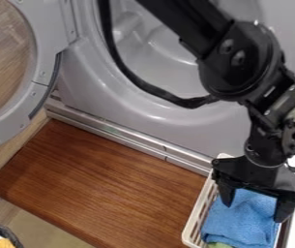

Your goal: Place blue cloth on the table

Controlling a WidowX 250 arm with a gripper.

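One hand (pixel 253 212), two fingers (pixel 284 208) apart, at one blue cloth (pixel 240 228), one white basket (pixel 199 214)

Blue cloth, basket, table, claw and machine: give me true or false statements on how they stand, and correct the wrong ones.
1. The white basket is at the right end of the brown wooden table. True.
2. The blue cloth lies spread on the wooden table. False: it is in the white basket.
3. The claw is over the cloth with its fingers apart. True.
4. The grey machine is closed. False: its round door stands open at the left.
5. Something green shows by the cloth's lower edge. True.
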